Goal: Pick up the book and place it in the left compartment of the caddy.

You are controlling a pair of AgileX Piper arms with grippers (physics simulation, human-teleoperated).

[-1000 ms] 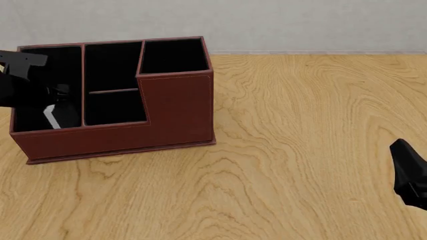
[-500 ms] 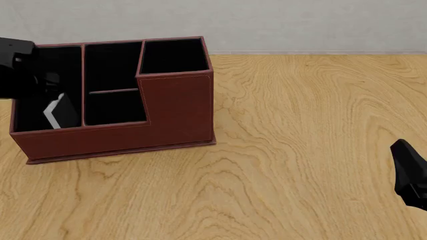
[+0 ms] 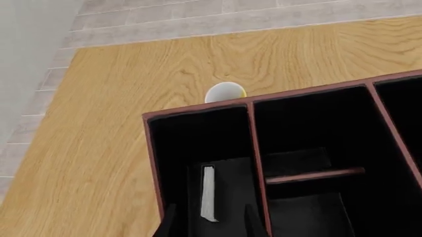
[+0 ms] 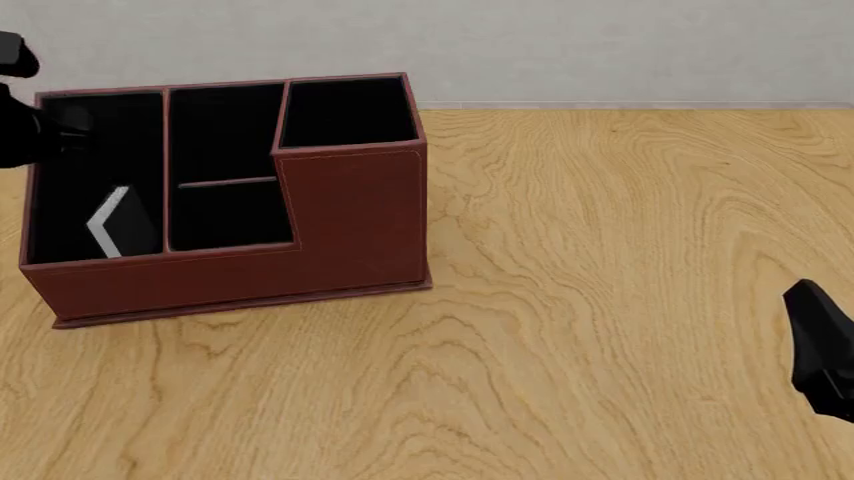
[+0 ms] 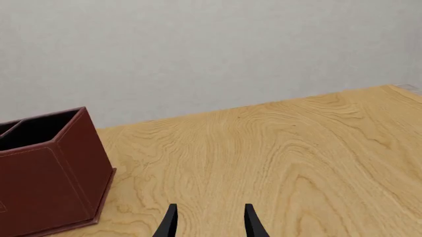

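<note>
The reddish-brown caddy point(image 4: 354, 215) stands at the table's left. The book point(image 4: 123, 225) leans tilted inside the left compartment point(image 4: 74, 150), its white page edge point(image 3: 208, 192) facing up. Nothing holds the book. My left gripper point(image 3: 210, 208) hovers open above that compartment, both fingers apart over the book. In the front view the black left arm point(image 4: 19, 128) shows at the far left edge, above the caddy's rim. My right gripper point(image 5: 209, 210) is open and empty, low over bare wood at the front right point(image 4: 821, 345).
The caddy's two small middle sections point(image 4: 224, 165) and its tall square section point(image 4: 347, 110) hold nothing. A small white and yellow round object point(image 3: 226, 92) lies on the table just behind the caddy. A grey wall runs along the table's far edge.
My left gripper has lifted up and back to the left, out of the left compartment, leaving the book leaning inside. The right arm has stayed still.
</note>
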